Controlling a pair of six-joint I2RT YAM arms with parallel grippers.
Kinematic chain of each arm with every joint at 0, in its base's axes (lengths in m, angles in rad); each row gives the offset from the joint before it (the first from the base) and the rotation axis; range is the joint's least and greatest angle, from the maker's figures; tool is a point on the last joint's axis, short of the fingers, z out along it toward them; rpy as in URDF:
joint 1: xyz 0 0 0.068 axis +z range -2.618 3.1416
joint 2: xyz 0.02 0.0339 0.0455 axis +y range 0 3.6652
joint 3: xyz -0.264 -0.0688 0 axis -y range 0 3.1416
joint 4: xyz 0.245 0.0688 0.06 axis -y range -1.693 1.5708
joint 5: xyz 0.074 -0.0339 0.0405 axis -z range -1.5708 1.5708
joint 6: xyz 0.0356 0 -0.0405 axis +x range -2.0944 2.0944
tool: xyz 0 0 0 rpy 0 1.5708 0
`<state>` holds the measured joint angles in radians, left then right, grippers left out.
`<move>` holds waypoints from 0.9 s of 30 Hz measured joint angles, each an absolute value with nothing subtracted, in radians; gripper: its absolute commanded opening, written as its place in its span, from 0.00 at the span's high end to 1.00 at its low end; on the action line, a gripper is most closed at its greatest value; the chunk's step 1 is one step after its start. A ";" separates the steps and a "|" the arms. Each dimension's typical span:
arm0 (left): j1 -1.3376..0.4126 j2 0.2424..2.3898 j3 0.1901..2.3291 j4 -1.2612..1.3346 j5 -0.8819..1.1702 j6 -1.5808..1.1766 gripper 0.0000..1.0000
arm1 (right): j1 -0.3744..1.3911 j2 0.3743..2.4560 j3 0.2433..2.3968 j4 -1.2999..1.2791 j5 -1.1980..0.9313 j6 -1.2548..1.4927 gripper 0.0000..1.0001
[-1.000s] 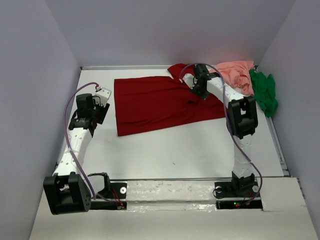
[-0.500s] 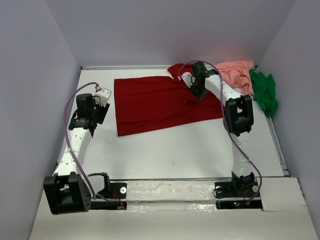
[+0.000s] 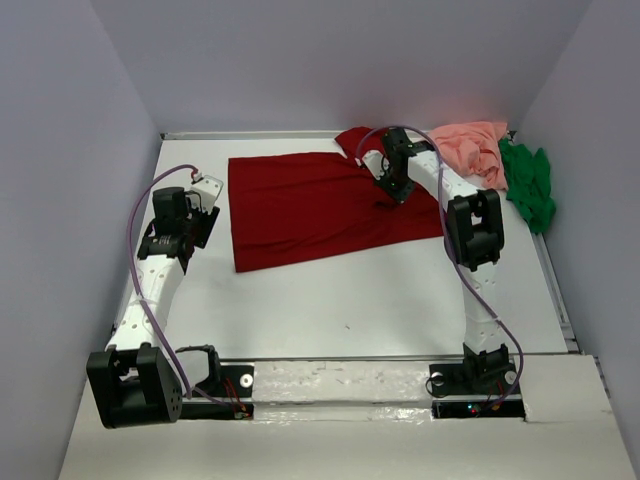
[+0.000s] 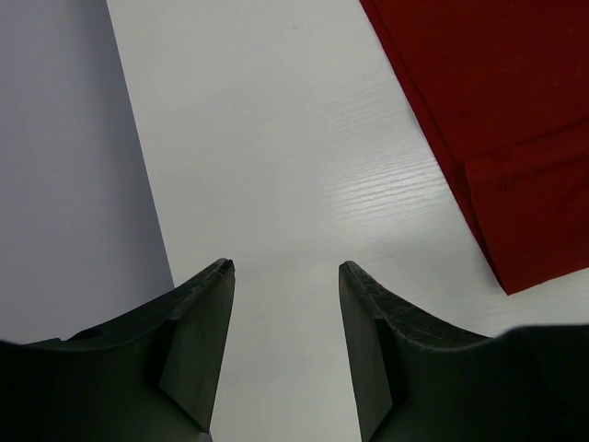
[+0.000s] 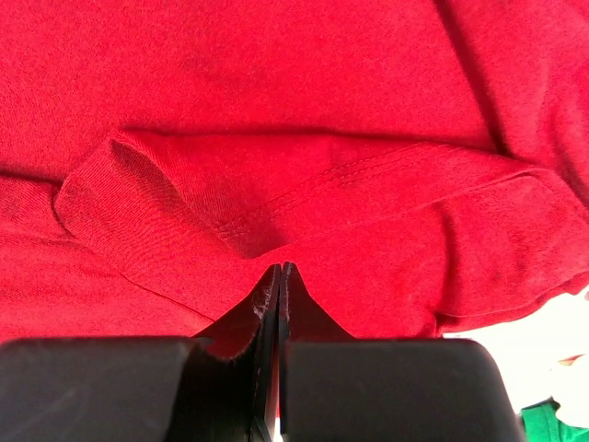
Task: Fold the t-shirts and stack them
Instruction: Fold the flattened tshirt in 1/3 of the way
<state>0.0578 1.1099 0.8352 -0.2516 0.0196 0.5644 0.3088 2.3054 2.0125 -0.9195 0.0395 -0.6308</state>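
The dark red t-shirt [image 3: 300,205] lies spread flat across the middle back of the table [image 3: 330,300]. In the right wrist view a hemmed flap of it [image 5: 304,198] is folded over its body. My right gripper [image 3: 391,188] [image 5: 279,268] is shut at the shirt's right side, its tips just over the red cloth. The salmon pink t-shirt [image 3: 475,145] is bunched at the back right, with the bright green t-shirt [image 3: 528,185] crumpled beside it at the right wall. My left gripper [image 3: 208,192] [image 4: 285,267] hangs open over bare table, left of the red shirt's edge [image 4: 488,110].
Grey walls close in the table on the left, back and right. The left wall [image 4: 64,184] stands close beside my left gripper. A corner of green cloth [image 5: 557,425] shows at the lower right of the right wrist view.
My right gripper has crept a little to the left and down over the red shirt, staying shut. The left arm has not moved.
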 measured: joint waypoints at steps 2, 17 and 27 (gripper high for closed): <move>0.058 1.112 0.835 -0.252 0.021 0.565 0.39 | 0.309 2.305 2.004 -0.921 0.036 -0.630 1.00; 0.058 1.112 0.835 -0.252 0.033 0.564 0.39 | 0.309 2.341 2.035 -0.936 0.025 -0.607 1.00; 0.058 1.106 0.835 -0.252 0.033 0.564 0.39 | 0.320 2.424 2.174 -0.957 0.025 -0.596 1.00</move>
<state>0.0578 1.1065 0.8352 -0.2523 0.0330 0.5644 0.3199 2.4237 2.1738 -0.9569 0.0246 -0.5961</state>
